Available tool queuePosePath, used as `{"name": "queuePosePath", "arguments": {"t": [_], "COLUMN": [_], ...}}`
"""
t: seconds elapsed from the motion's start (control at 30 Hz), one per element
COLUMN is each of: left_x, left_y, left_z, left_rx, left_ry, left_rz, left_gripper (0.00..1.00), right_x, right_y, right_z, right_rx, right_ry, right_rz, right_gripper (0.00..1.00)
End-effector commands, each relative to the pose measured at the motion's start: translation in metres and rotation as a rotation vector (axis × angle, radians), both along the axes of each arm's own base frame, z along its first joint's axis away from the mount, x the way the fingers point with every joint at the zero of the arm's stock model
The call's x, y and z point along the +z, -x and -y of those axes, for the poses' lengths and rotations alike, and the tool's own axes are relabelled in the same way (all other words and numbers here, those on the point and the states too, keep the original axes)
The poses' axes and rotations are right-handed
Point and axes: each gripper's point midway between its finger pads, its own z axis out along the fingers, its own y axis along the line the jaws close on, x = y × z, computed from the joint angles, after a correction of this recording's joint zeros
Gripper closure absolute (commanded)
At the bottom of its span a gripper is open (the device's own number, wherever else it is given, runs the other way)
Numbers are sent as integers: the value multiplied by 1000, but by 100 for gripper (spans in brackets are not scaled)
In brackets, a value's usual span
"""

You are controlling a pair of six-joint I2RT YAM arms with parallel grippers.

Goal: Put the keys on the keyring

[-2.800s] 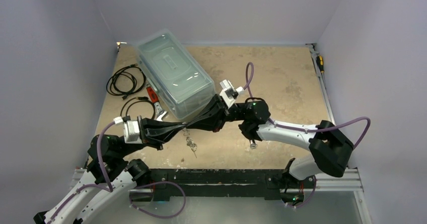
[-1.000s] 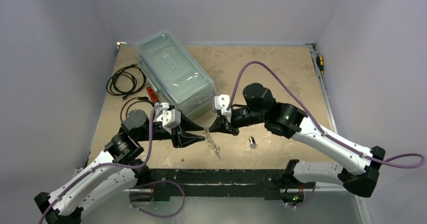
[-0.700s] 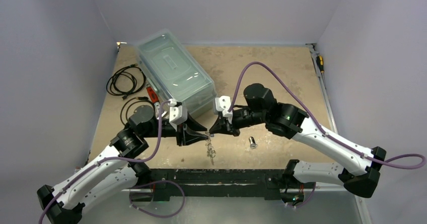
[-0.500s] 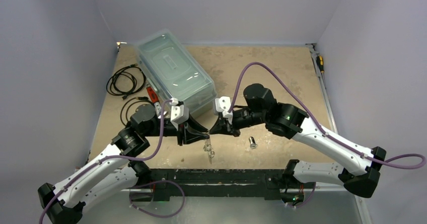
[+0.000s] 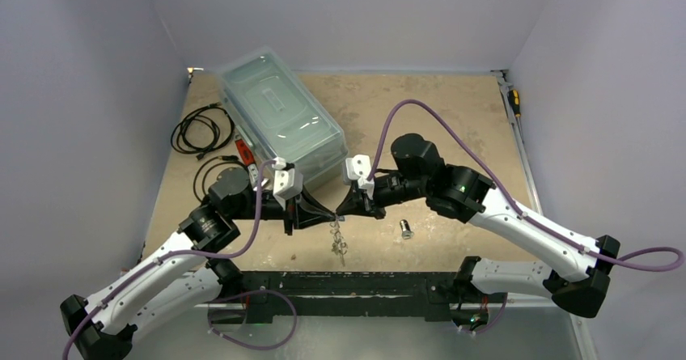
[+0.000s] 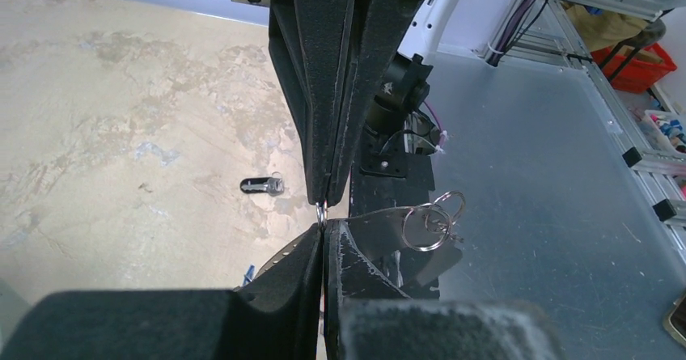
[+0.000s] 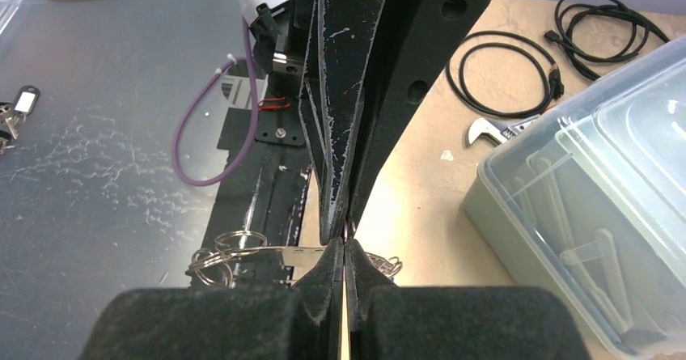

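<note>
My two grippers meet tip to tip above the table's front middle. The right gripper [image 5: 340,211] is shut on the keyring [image 5: 336,243], whose pale band and small metal rings [image 7: 222,255] hang below the tips. The left gripper [image 5: 330,213] is shut too, pinching a small ring [image 6: 321,212] of the keyring right at the right gripper's tips. More of the band with its rings [image 6: 433,218] sticks out to the side in the left wrist view. One dark and silver cylinder [image 5: 407,230] lies on the table to the right. Keys with a white tag can be made out at the left edge of the right wrist view.
A clear lidded plastic box [image 5: 279,117] stands just behind the left gripper. Coiled black cables [image 5: 201,129] and a red-handled wrench [image 7: 493,129] lie at the left. A screwdriver [image 5: 514,101] rests along the right edge.
The left arm swung right until its tips met the right gripper's, and its jaws closed on the keyring. The hanging keyring shifted a little; the right arm moved down and sideways.
</note>
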Motion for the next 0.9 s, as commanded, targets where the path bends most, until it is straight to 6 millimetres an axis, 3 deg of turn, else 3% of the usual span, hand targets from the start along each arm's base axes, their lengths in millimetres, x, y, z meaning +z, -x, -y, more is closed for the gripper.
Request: {"name": "queuePosePath", "arguments": {"t": [0.0,0.2,0.47,0.67,0.87], "left_x": [37,45,56,62,64], "left_y": [-6,-11,-13,-8,-4], "left_z": [-4,-11,-23,-28,-29], "left_rx": [49,119,188,192,175], "left_ry": [76,100,151,183,198], "left_rz": [90,124,173,206,217], "left_gripper": [100,100,100,100,100], "right_x": [32,37,57,76,66], "right_y": [1,-7,-22,-28,-13], "right_z": [-11,-16,-16,-1,-6], "right_rx": [38,-7,-114,-186,-68], "right_ry": [-110,-146,-259,-371,-354], "right_rz": [50,56,91,133,84], "right_gripper": [100,88,46,46,52]}}
